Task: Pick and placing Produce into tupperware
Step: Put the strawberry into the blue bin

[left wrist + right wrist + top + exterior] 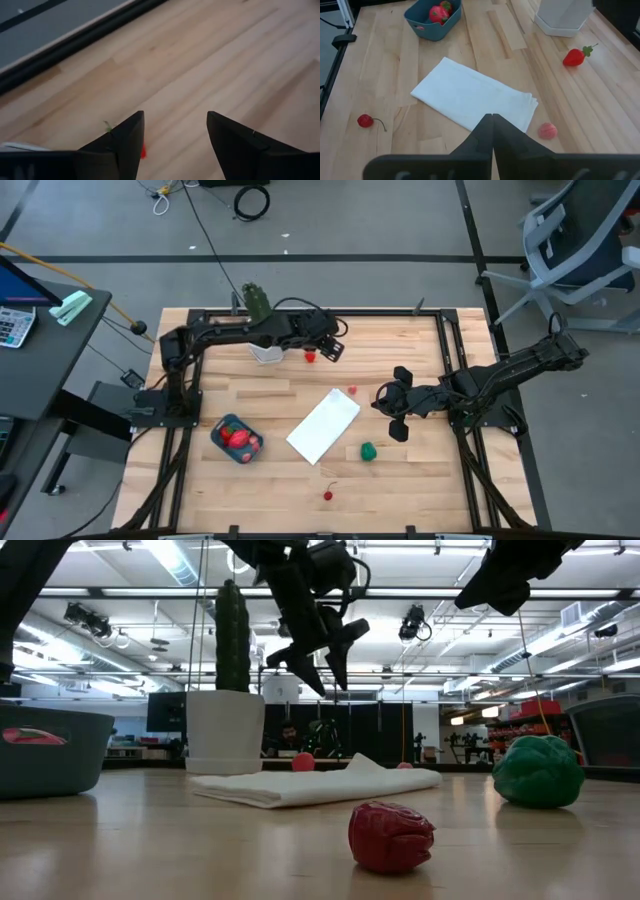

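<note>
The left gripper [334, 348] was held above the table with its fingers spread apart and nothing between them; the strawberry [311, 357] lay just beside it, on the side toward the white pot [265, 354], its stem end seen beside one fingertip in the left wrist view. The left arm was judged much the nearer. The right gripper [393, 412] waited clenched and empty near the white cloth [324, 425]. The teal tub [235, 439] stood well apart, already holding red fruit.
</note>
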